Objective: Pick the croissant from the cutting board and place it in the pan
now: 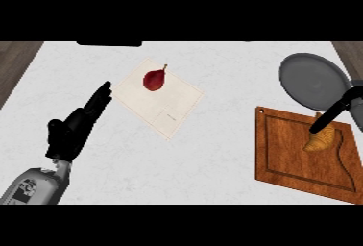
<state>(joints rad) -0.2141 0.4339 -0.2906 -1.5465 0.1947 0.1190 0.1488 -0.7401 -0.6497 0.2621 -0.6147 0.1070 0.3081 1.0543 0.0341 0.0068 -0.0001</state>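
Note:
A golden croissant (323, 141) lies on the upper right part of a brown wooden cutting board (287, 161) at the right of the counter. Just behind the board sits a dark grey pan (310, 79). My right hand (332, 114) comes in from the right edge and slants down and to the left, crossing the pan's lower rim. Its fingers are stretched out, and their tips are at the croissant's upper end, not curled round it. My left hand (74, 127) stands open at the left, fingers pointing up and to the right, holding nothing.
A beige mat (166, 103) lies tilted in the middle of the white counter, with a dark red pear-shaped fruit (154, 79) on its far corner. Dark wood strips border the counter at the far left and far right.

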